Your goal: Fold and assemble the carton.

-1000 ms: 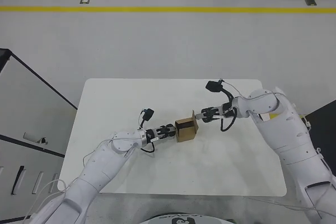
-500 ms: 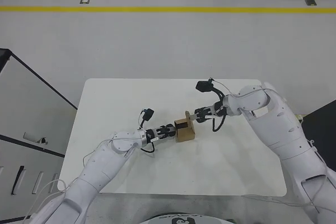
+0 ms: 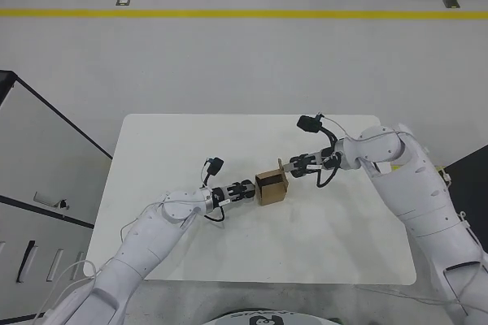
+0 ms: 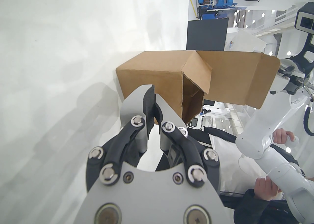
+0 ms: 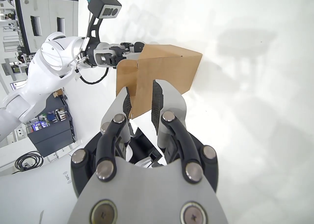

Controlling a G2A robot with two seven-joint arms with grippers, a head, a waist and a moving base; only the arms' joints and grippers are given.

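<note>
A small brown carton [image 3: 272,188] stands near the middle of the white table [image 3: 228,138], its top flaps up. My left gripper [image 3: 250,191] comes in from the left and is shut against the carton's side panel [image 4: 152,75], with nothing between its pads [image 4: 154,103]. My right gripper [image 3: 285,169] is at the carton's far right top corner. In the right wrist view its fingers [image 5: 141,101] stand apart, with the lower corner of the upright flap [image 5: 126,75] between them. That flap [image 4: 233,77] sticks out past the carton's open end.
A grey cabinet with a black edge [image 3: 16,138] stands off the table's left side, and a dark panel [image 3: 484,166] off the right. The table has bare room in front of and behind the carton.
Half a second ago the right gripper had swung left over the carton, pressing the flap inward. It has come back to the right and the flap stands up again. The left arm held still.
</note>
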